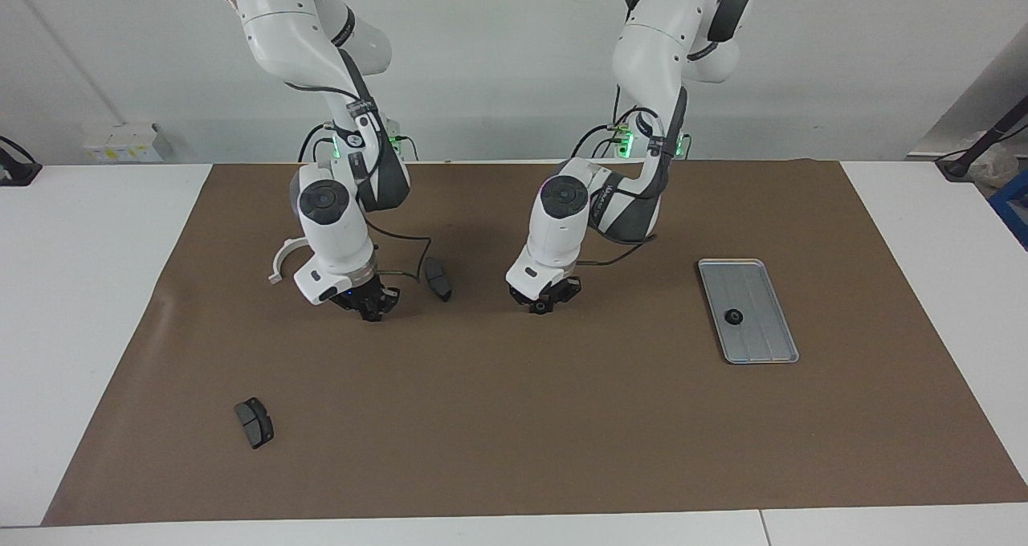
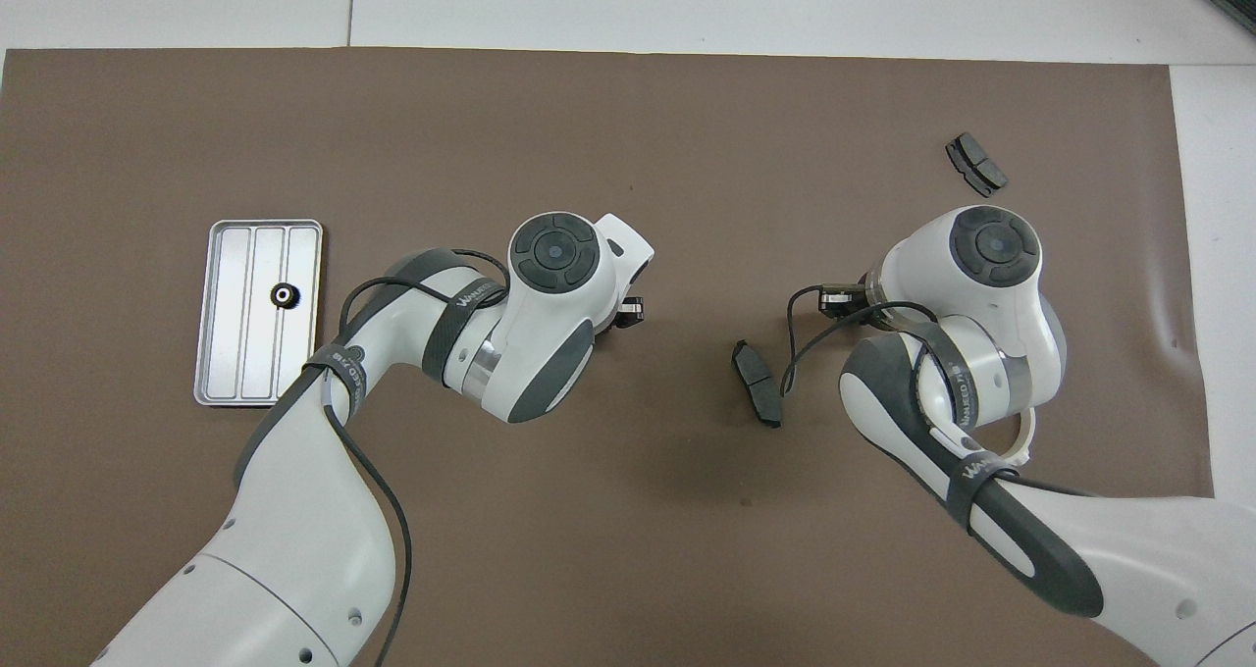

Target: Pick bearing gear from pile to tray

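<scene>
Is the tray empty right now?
No, one small black gear already lies on the tray, toward its middle.

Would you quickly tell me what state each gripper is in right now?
Left gripper: down at the mat, closed on a small black ring.
Right gripper: down at the mat, shut; contents cannot be told.
</scene>
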Robot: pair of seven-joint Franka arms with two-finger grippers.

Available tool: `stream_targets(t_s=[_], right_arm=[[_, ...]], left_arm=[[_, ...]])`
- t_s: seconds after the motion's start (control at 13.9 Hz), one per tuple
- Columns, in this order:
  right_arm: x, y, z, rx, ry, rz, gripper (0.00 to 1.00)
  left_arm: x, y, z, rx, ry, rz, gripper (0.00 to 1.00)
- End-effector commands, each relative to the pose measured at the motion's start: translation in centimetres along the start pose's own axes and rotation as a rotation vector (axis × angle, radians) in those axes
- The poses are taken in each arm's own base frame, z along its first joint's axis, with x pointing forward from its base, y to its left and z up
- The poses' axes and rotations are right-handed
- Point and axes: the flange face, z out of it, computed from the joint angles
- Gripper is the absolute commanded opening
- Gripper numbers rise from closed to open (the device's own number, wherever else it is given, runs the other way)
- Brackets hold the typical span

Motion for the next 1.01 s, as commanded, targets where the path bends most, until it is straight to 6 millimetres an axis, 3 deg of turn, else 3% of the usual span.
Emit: stream_targets(t_s=[0.0,0.07,0.22,0.36,0.5,0.65,0.79,0.94], right_arm=[[0.3,-0.7,-1.7,0.055,0.014,0.037,0.00],[0.5,-1.5,-2.0,0.068,0.014,0.058,0.00],[0.3,-3.7,-2.6,0.078,0.024,0.108,0.00],[-0.2,-7.2,-3.4,0.098,0.042,0.163,0.00],[-0.9,-11.9,-4.0,0.124,0.047,0.226,0.00],[-2.0,-17.5,-4.2,0.151,0.043,0.284,0.00],[-2.7,-22.7,-4.0,0.170,0.038,0.350,0.00],[-4.1,-25.9,-3.3,0.153,0.053,0.372,0.00]], left_arm=[[2.7,-3.7,-2.1,0.013,-0.002,-0.050,0.02],[4.3,-5.4,-4.4,0.012,0.000,-0.060,0.02],[6.9,-10.0,-6.8,0.024,-0.022,-0.050,0.02],[8.9,-16.9,-8.6,0.021,-0.024,0.007,0.02],[9.7,-24.0,-9.7,0.028,-0.066,0.095,0.03],[9.3,-30.8,-9.0,0.020,-0.120,0.191,0.04],[7.4,-37.7,-7.5,0.003,-0.140,0.279,0.04],[5.9,-41.5,-6.6,-0.009,-0.143,0.333,0.05]])
